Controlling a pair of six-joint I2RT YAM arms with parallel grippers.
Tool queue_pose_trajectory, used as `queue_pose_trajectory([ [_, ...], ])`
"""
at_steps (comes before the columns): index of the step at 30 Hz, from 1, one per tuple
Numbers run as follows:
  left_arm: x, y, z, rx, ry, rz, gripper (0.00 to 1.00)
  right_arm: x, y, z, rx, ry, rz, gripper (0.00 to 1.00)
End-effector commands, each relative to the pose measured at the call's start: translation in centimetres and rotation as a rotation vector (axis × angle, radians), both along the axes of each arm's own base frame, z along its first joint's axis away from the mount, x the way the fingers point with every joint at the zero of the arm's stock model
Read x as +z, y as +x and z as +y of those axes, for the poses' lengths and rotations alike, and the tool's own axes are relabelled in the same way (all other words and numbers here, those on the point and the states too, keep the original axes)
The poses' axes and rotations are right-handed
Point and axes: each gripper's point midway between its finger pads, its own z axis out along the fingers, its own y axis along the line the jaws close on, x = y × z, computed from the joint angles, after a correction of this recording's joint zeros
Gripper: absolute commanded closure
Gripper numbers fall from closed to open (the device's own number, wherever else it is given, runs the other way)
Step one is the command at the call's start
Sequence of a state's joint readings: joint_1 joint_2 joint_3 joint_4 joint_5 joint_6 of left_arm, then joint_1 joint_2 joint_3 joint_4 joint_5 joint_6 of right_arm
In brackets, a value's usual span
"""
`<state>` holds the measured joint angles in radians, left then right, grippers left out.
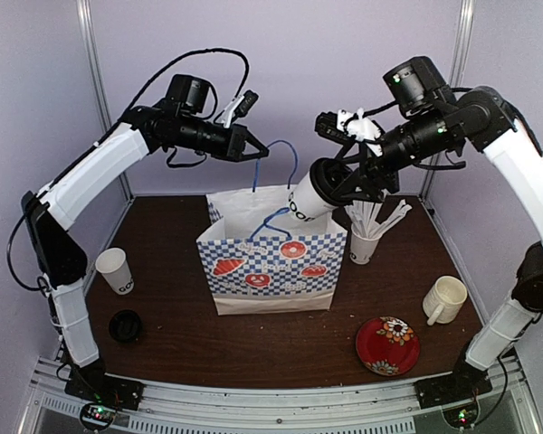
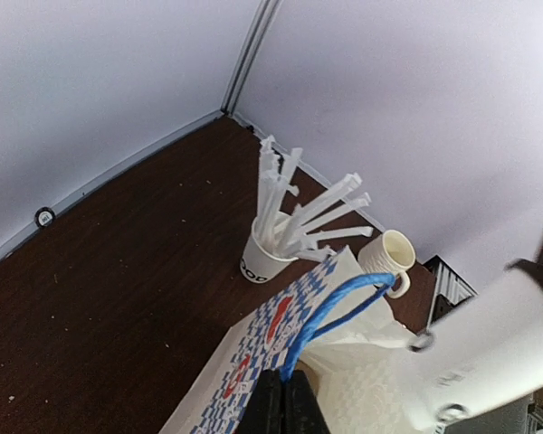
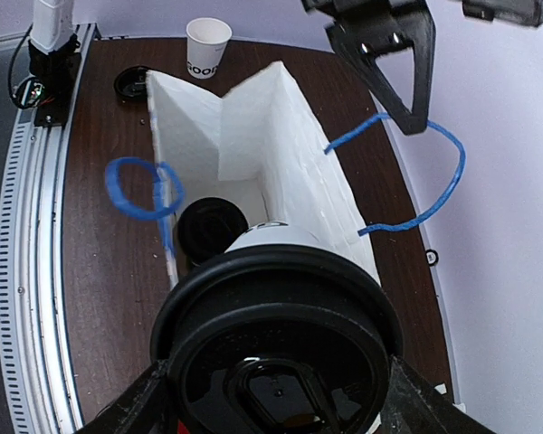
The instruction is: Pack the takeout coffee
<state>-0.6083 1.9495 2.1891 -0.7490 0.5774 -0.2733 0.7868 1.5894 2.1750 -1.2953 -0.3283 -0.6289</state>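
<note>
**Two arms at a paper bag.** The left gripper (image 1: 256, 150) is closed tight on the blue rear handle (image 2: 342, 303) of the checked paper bag (image 1: 271, 264) and holds the loop up above the bag's mouth. The front handle (image 1: 273, 220) stands up loose above the bag's front rim.

The right gripper (image 1: 337, 185) grips a lidded cup (image 1: 306, 204), one finger on either side of its black lid (image 3: 279, 348). This cup is tilted, with its base pointing down into the open mouth of the bag at the right end. Low inside the bag lies a second black lid (image 3: 212, 226); what is under it is hidden.

An unlidded cup (image 1: 115, 269) stands on the table (image 1: 172, 344) to the left of the bag, with a loose lid (image 1: 125, 325) near it. To the right are a cup of stirrers (image 1: 366, 237), a mug (image 1: 445, 299) and a red plate (image 1: 387, 345).
</note>
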Motion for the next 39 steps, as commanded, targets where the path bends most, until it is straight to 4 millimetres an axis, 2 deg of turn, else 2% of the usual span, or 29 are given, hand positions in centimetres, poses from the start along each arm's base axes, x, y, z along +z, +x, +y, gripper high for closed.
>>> queue_pose_trajectory([
  [1, 3.7, -4.4, 0.6, -0.029, -0.017, -0.126, 1.00, 0.5, 1.3, 0.9, -0.052, 0.005, -0.046, 0.34],
  [4, 3.4, -6.7, 0.9, -0.034, 0.004, -0.131, 1.00, -1.4, 0.4, 1.8, -0.025, -0.079, -0.080, 0.34],
  [8, 3.2, -8.7, 0.9, -0.032, 0.021, -0.133, 1.00, -3.9, -0.9, 2.4, 0.006, -0.198, -0.152, 0.34],
  [13, 2.7, -9.6, 0.8, 0.000, 0.038, -0.118, 1.00, -6.2, -3.3, 2.3, 0.061, -0.295, -0.186, 0.35],
  [16, 2.3, -10.2, 0.3, -0.001, 0.044, -0.110, 1.00, -8.4, -4.6, 2.0, 0.101, -0.360, -0.187, 0.35],
  [22, 2.7, -11.0, -0.5, 0.001, 0.038, -0.112, 1.00, -11.8, -8.0, 1.6, 0.195, -0.442, -0.180, 0.35],
  [26, 3.9, -12.0, -1.2, -0.043, 0.003, -0.111, 0.58, -12.9, -9.3, 1.1, 0.223, -0.479, -0.205, 0.35],
  [29, 5.2, -14.9, -2.2, -0.157, -0.009, -0.142, 0.40, -13.5, -9.9, 0.7, 0.237, -0.492, -0.215, 0.35],
  [31, 6.3, -16.8, -2.3, -0.236, -0.035, -0.152, 0.33, -13.9, -10.2, 0.4, 0.246, -0.502, -0.217, 0.35],
  [33, 7.1, -17.7, -2.0, -0.261, -0.060, -0.151, 0.29, -14.3, -10.4, 0.1, 0.255, -0.517, -0.228, 0.35],
  [39, 8.2, -17.9, -0.9, -0.233, -0.090, -0.217, 0.19, -15.7, -12.7, -0.3, 0.352, -0.565, -0.234, 0.34],
])
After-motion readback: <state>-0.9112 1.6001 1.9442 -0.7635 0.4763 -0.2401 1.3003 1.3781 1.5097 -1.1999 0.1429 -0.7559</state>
